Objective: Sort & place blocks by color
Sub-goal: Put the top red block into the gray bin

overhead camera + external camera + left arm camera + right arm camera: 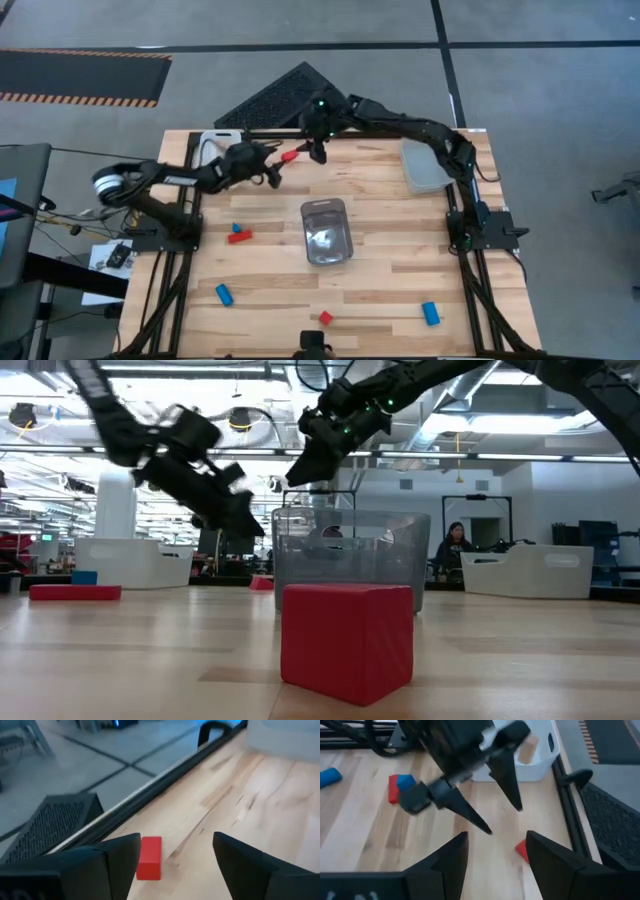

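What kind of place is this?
Probably a large robotics lab or workshop: an open hall with ceiling strip lights, a person at a desk beyond the wooden table, and hazard-striped floor tape.

Grey concrete floor with dark seam lines and a black-and-yellow hazard strip. Open hall behind: ceiling strip lights, white column, white bins. One seated person at a distant desk.

Red blocks: three. Blue blocks: three. Trays: one clear, one grey, one white.
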{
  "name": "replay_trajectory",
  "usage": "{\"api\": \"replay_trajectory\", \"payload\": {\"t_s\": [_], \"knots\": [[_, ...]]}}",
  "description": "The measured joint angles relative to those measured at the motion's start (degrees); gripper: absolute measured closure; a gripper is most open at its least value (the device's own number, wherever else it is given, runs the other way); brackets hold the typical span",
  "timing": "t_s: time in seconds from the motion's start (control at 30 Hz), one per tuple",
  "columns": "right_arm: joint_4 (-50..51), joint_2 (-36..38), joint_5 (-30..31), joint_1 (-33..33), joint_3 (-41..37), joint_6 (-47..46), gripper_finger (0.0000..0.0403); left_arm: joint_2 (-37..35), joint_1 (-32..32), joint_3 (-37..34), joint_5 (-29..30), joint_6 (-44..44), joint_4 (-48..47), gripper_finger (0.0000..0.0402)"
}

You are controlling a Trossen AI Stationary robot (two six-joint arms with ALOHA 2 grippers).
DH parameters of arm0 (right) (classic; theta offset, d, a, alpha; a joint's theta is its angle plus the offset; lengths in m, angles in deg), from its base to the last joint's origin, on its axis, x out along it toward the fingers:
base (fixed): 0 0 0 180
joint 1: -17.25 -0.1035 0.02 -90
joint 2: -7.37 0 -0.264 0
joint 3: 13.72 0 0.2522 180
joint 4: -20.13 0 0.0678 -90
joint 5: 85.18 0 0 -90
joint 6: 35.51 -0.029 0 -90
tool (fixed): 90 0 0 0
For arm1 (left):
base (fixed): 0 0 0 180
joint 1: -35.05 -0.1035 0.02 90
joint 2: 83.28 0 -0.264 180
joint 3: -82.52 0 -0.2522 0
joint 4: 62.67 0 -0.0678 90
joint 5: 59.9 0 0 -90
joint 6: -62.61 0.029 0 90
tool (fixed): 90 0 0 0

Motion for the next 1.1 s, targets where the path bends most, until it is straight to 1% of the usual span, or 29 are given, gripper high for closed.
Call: {"api": "replay_trajectory", "payload": {"t_s": [0.1, 0.17, 0.23, 0.37, 0.47, 0.57, 0.87, 0.97, 1.1], "knots": [[-4.08, 1.26, -0.18, 1.05, -3.31, -0.86, 0.0192, 5.71, -1.28, 6.31, 0.04, 1.92, -7.47, 0.0154], [-6.31, 2.66, -0.65, 1.98, -7.03, -2.16, 0.0198, 9.09, -2.12, 10.18, 0.49, 2.45, -11.90, 0.0154], [-11.22, 4.33, -1.36, 2.77, -11.23, -3.52, 0.0203, 11.76, -2.79, 13.07, 0.51, 2.87, -15.09, 0.0154], [-19.87, 7.83, -1.43, 4.10, -19.66, -6.32, 0.0208, 15.90, -3.71, 16.82, -0.17, 3.00, -18.72, 0.0154], [-25.06, 9.46, -1.40, 4.40, -23.71, -8.14, 0.0209, 18.35, -4.95, 18.65, -3.34, 3.13, -19.83, 0.0154], [-26.75, 9.79, -1.41, 4.76, -24.60, -8.36, 0.0208, 20.22, -6.43, 20.17, -7.14, 3.09, -21.83, 0.0154], [-27.17, 9.68, -1.38, 5.62, -24.64, -7.71, 0.0211, 21.76, -9.10, 21.34, -9.94, 4.90, -23.61, 0.0158], [-27.16, 9.66, -1.39, 5.84, -24.64, -7.70, 0.0211, 21.76, -9.41, 21.34, -10.30, 5.37, -23.60, 0.0175], [-27.16, 9.66, -1.37, 6.12, -24.64, -7.69, 0.0212, 21.76, -9.59, 21.34, -10.33, 5.80, -23.56, 0.0215]]}}
